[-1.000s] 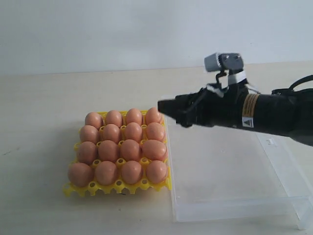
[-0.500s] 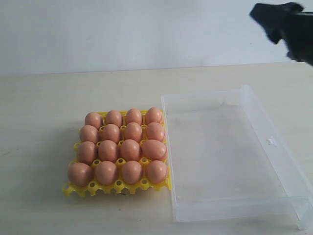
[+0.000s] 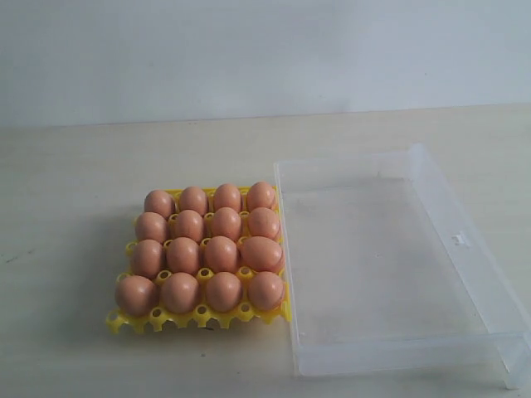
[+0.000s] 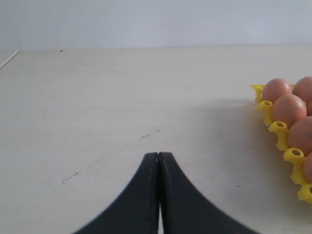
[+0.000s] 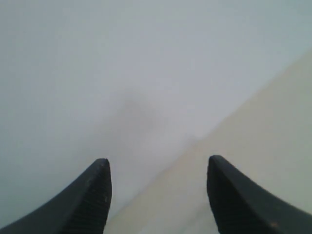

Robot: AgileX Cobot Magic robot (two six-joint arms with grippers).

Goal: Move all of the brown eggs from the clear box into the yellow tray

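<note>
The brown eggs [image 3: 203, 249] all sit in the yellow tray [image 3: 199, 317], four rows of four. The tray holds each egg in its own spot so it can't roll off. One egg on the side next to the box looks a bit tipped over, but it is in its spot too.

The tray rests on the tabletop [image 3: 75, 207], well away from the far edge. The clear box [image 3: 398, 352] lies just beside the tray, on the side where the right arm works. One of its walls runs along the tray's edge. They are so near that I can't tell if they touch. Being that close makes the trip from box to tray short. The box has nothing in it, and you can see the tabletop through its floor. So I think the job is done.

No arm shows in the outside view. The left pincer [image 4: 159, 155] is clenched, with its two tips pressed together and nothing between them. It hangs low over bare tabletop, off to one side of the tray.

The right pincer [image 5: 159, 161] is spread wide and holds nothing. It faces the pale wall [image 5: 73, 73], away from the eggs. I think both are kept clear so they can't bump anything.
</note>
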